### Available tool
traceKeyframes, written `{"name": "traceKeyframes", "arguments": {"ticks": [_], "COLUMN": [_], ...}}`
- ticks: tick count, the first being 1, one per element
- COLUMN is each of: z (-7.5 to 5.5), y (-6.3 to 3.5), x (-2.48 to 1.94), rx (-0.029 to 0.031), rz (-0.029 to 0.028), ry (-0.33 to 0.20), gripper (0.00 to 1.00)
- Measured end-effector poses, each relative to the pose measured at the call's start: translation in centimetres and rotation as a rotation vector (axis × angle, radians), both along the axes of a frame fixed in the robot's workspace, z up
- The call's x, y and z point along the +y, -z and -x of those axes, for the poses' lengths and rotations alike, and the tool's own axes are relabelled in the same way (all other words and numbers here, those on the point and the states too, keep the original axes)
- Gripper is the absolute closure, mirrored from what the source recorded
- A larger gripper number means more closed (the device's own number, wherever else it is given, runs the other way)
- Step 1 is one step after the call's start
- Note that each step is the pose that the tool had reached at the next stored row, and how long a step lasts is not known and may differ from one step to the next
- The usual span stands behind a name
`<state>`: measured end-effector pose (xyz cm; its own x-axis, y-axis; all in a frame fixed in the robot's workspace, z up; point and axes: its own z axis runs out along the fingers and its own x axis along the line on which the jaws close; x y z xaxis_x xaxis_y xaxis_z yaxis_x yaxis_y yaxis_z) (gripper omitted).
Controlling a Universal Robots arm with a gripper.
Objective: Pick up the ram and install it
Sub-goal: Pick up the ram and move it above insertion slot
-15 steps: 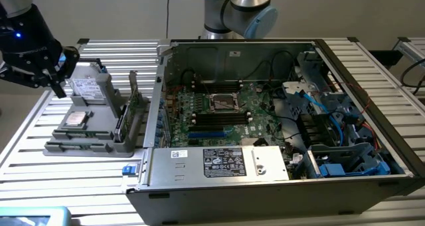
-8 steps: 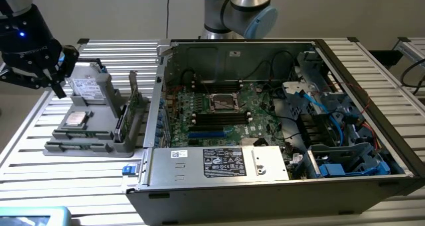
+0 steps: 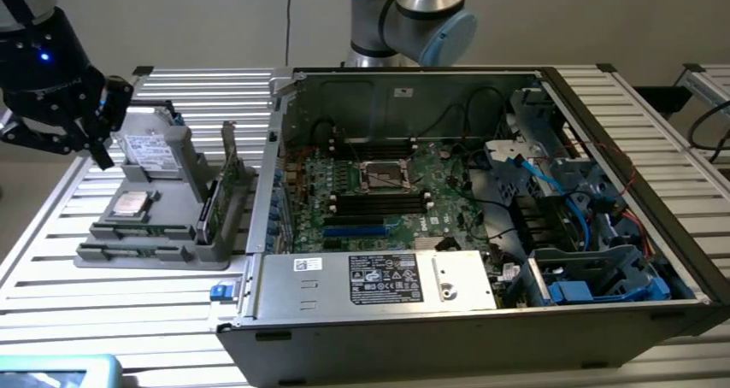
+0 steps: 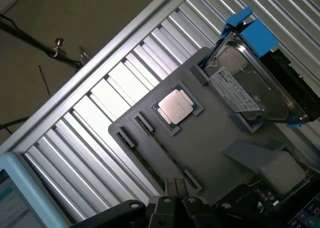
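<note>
The ram [image 3: 139, 232] is a thin green stick lying on edge in a front slot of the grey holder tray [image 3: 171, 196]. In the wrist view the ram [image 4: 165, 150] runs between two slot clips, just ahead of my fingertips. My gripper [image 3: 101, 149] hangs above the tray's front part at the exterior view's left, near the ram. The gripper [image 4: 176, 187] is shut with nothing between its fingers. The open computer case [image 3: 479, 200] lies at the exterior view's right of the tray, its motherboard [image 3: 377, 191] exposed with black memory slots [image 3: 379, 202].
The tray also carries a silver processor chip [image 4: 175, 105], a hard drive in a blue carrier [image 4: 250, 87] and a larger green card [image 3: 234, 183] standing on edge. Cables and drive cages crowd the case's right side. A light-blue device [image 4: 15, 193] sits at the slatted table's edge.
</note>
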<state>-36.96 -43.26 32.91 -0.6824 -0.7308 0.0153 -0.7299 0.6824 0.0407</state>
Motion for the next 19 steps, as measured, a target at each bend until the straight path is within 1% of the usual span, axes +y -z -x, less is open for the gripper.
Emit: {"name": "traceKeyframes", "arguments": {"ticks": [19], "z": [0.0], "y": [0.0], "x": [0.0], "rx": [0.0], "rz": [0.0], "ry": [-0.346], "gripper": [0.89]}}
